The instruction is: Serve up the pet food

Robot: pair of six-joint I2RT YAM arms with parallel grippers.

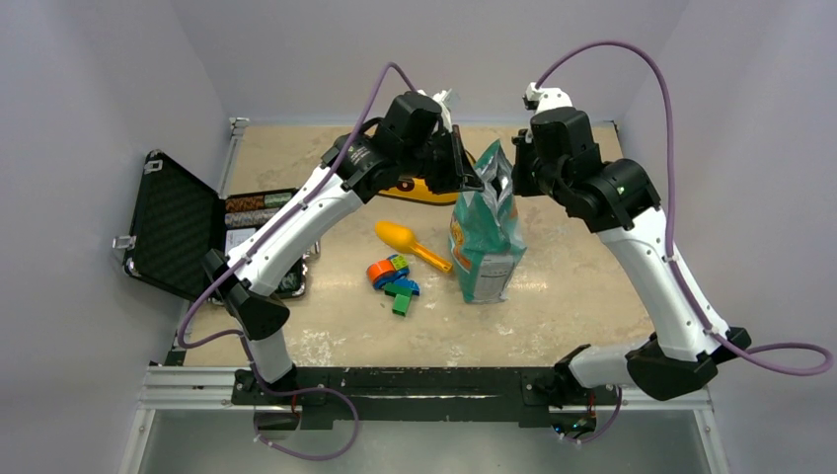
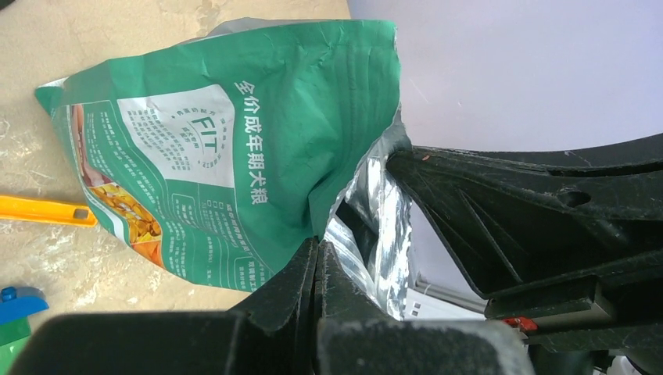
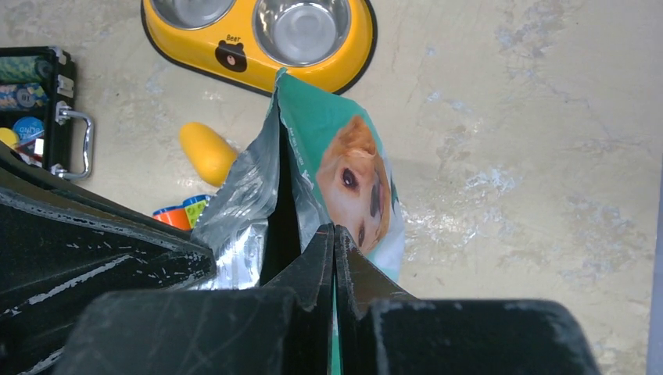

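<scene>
The teal-green and white pet food bag point(image 1: 486, 237), printed with a golden dog, stands upright mid-table. Its mouth is parted, showing silver lining point(image 3: 242, 211); the pet food itself is hidden inside. My left gripper point(image 1: 464, 163) is shut on the left lip of the bag's mouth point(image 2: 319, 246), green side point(image 2: 234, 156) outward. On the opposite lip, beside the dog's face point(image 3: 352, 172), my right gripper point(image 3: 334, 230) is shut too, with green film showing between its fingers. A yellow double bowl point(image 3: 258, 47) with two empty steel cups lies just behind the bag.
A yellow scoop point(image 1: 410, 242) and colourful toy blocks point(image 1: 395, 281) lie left of the bag. An open black case point(image 1: 173, 222) and a tray of packets point(image 1: 259, 207) sit at the left edge. Grey walls close in the table on three sides.
</scene>
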